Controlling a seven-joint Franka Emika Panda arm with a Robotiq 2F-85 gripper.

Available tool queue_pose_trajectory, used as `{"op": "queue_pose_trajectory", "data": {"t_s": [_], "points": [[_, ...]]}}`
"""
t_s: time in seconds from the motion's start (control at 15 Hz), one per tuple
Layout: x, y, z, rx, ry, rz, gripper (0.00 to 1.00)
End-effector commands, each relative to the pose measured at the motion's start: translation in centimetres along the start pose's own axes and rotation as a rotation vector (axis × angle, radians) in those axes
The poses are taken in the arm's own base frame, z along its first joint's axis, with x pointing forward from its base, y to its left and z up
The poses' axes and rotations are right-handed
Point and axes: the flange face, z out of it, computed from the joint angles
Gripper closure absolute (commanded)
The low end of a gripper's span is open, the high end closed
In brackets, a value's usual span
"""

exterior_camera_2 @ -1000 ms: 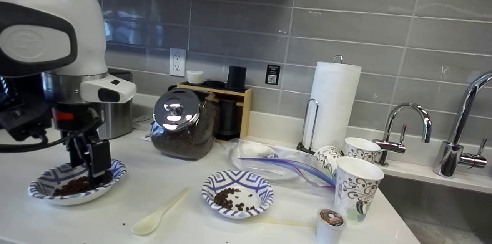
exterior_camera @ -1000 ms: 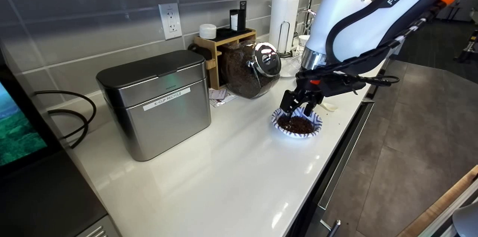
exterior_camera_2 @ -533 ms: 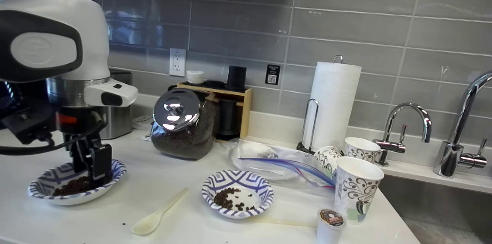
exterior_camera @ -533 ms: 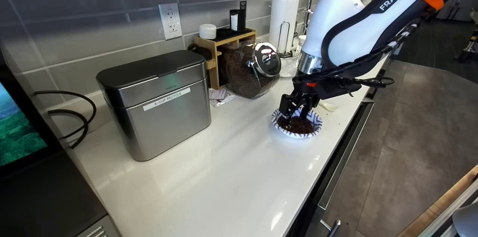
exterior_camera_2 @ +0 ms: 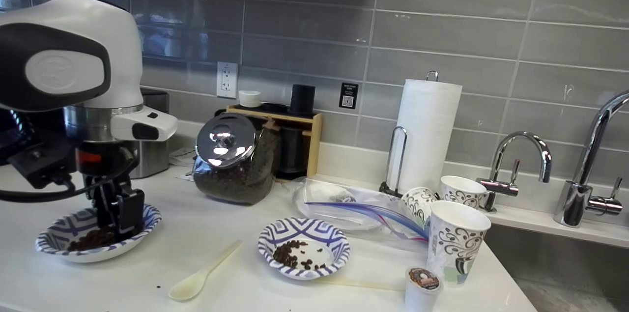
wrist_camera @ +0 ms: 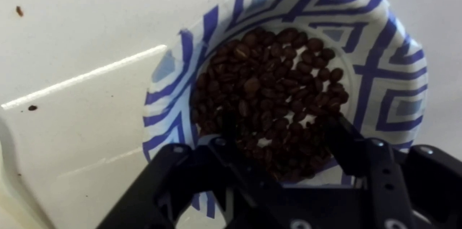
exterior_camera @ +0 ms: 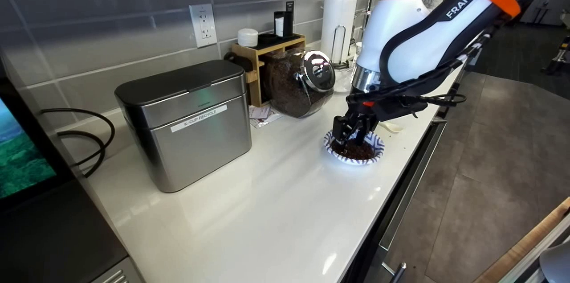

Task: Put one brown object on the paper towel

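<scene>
Many small brown objects, like coffee beans, lie in a blue-and-white patterned bowl [wrist_camera: 408, 77]; they show in the wrist view [wrist_camera: 267, 77] and in an exterior view [exterior_camera_2: 91, 240]. My gripper [wrist_camera: 279, 124] points down into this bowl, its fingers apart on either side of some beans. Its fingertips are dark and seem to be at or among the beans; nothing is seen clamped between them. The gripper also shows in both exterior views [exterior_camera: 350, 141] [exterior_camera_2: 115, 231]. The paper towel [exterior_camera_2: 366, 263] seems to be the upright white roll behind a second patterned bowl.
The second bowl [exterior_camera_2: 327, 265] holds fewer beans. A pale spoon [exterior_camera_2: 191, 285] lies between the bowls. A plastic bag [exterior_camera_2: 314, 204], paper cups [exterior_camera_2: 457, 238], a small pod cup [exterior_camera_2: 420, 297], a bean jar [exterior_camera_2: 236, 182] and an upright roll [exterior_camera_2: 427, 135] stand around. A metal bin [exterior_camera: 205, 131] stands behind.
The arm has come down and shifted slightly, so the fingers sit deeper in the beans. The fingers look a little closer together than one second ago. The beans and bowls have not visibly moved.
</scene>
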Motion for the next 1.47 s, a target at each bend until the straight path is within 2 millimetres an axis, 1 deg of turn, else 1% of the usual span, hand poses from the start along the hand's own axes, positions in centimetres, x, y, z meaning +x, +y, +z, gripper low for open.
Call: {"op": "queue_pose_trajectory", "data": {"t_s": [0.0,0.27,0.6,0.67,0.73,0.8,0.87,1.0,1.07,1.27,1.33,1.4], "points": [[0.39,-0.42,0.71,-0.004,0.005,0.005,0.4],[0.52,-0.5,0.9,-0.005,0.003,0.001,0.47],[0.68,-0.6,0.85,-0.006,0.006,-0.003,0.54],[0.7,-0.62,0.85,-0.005,0.006,-0.004,0.63],[0.73,-0.63,0.81,-0.005,0.007,-0.004,0.68],[0.74,-0.63,0.81,-0.005,0.007,-0.005,0.7],[0.78,-0.63,0.76,-0.005,0.008,-0.005,0.77],[0.77,-0.64,0.61,-0.009,0.01,-0.007,0.83],[0.78,-0.63,0.57,-0.009,0.011,-0.008,0.8],[0.78,-0.59,0.43,-0.011,0.014,-0.01,0.81],[0.77,-0.58,0.4,-0.012,0.015,-0.01,0.83],[0.77,-0.58,0.35,-0.012,0.016,-0.01,0.82]]}}
